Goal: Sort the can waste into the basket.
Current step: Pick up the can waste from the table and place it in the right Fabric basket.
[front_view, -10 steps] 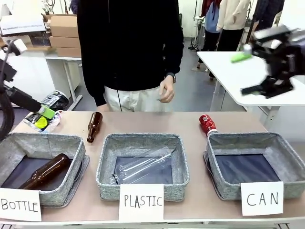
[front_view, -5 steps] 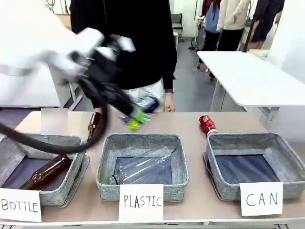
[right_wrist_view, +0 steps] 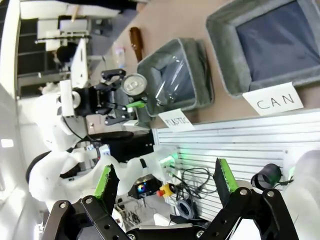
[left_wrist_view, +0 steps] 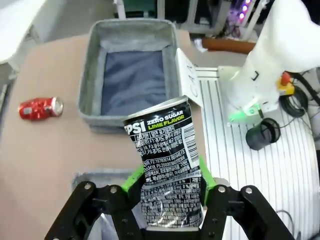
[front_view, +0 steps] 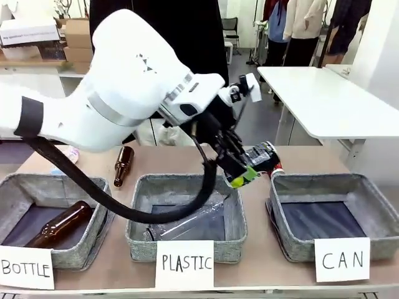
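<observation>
Left jaws pinch the black can (front_view: 259,161) in the air just short of the empty basket (front_view: 293,248), red can (left_wrist_view: 41,108) lies on the desk (front_view: 168,163) beside it, right jaws spread, empty; neither can sorted yet.

The left arm (front_view: 124,93), upper left of the front view, is a glossy white rounded shell with a dark grey band (front_view: 28,118), a small black triangle mark (front_view: 142,60) and a thick black cable (front_view: 156,215). Along each wrist view's bottom edge, the left jaws and right jaws are black linkages with silver pivot screws (left_wrist_view: 84,186) and green pads (left_wrist_view: 131,179). The person at top centre wears a black top (front_view: 199,34).
</observation>
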`<state>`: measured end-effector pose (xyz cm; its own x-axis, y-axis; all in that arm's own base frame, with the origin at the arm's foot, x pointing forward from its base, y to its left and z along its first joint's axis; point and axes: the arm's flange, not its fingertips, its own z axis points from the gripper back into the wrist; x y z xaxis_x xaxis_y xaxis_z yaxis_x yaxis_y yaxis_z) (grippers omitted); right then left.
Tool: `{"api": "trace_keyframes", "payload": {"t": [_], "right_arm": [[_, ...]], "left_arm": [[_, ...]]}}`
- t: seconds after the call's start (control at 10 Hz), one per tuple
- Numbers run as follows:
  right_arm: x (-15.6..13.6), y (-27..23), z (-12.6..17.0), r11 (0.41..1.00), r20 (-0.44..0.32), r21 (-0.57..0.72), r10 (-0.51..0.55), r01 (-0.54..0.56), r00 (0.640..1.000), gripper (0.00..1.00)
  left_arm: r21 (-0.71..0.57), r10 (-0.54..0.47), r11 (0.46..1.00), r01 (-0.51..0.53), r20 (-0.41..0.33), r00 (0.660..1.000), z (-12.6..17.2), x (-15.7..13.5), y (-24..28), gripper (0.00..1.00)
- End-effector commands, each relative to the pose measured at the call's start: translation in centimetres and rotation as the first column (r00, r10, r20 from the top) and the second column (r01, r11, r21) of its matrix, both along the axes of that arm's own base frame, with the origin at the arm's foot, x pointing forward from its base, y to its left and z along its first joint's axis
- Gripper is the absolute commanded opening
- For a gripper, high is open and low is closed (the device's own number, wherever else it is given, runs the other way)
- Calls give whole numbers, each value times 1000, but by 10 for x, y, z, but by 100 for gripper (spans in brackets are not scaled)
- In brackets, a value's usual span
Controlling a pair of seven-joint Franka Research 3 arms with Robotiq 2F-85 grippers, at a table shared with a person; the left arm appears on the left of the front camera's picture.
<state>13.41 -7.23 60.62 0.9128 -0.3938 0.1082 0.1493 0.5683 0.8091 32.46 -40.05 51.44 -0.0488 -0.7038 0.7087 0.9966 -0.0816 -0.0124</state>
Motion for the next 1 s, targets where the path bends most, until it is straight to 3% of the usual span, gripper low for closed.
{"api": "trace_keyframes", "payload": {"t": [0.0,0.2,0.3,0.4,0.6,0.9], "right_arm": [[-6,-3,5,1000,18,8,23,-23,1000,100],[-6,-3,5,1000,18,8,23,-23,1000,100],[-6,-3,5,1000,18,8,23,-23,1000,100],[-6,-3,5,1000,18,8,23,-23,1000,100],[-6,-3,5,1000,18,8,23,-23,1000,100],[-6,-3,5,1000,18,8,23,-23,1000,100]], "left_arm": [[-8,26,1000,-26,-42,999,12,-5,21,43],[0,17,1000,-17,-18,1000,9,3,15,43],[-31,-84,996,87,66,994,3,46,-23,43],[-29,-204,977,211,155,967,-12,71,-70,43],[25,-335,941,339,237,912,-39,79,-141,43],[-21,-387,915,402,230,893,-60,63,-201,43]]}}
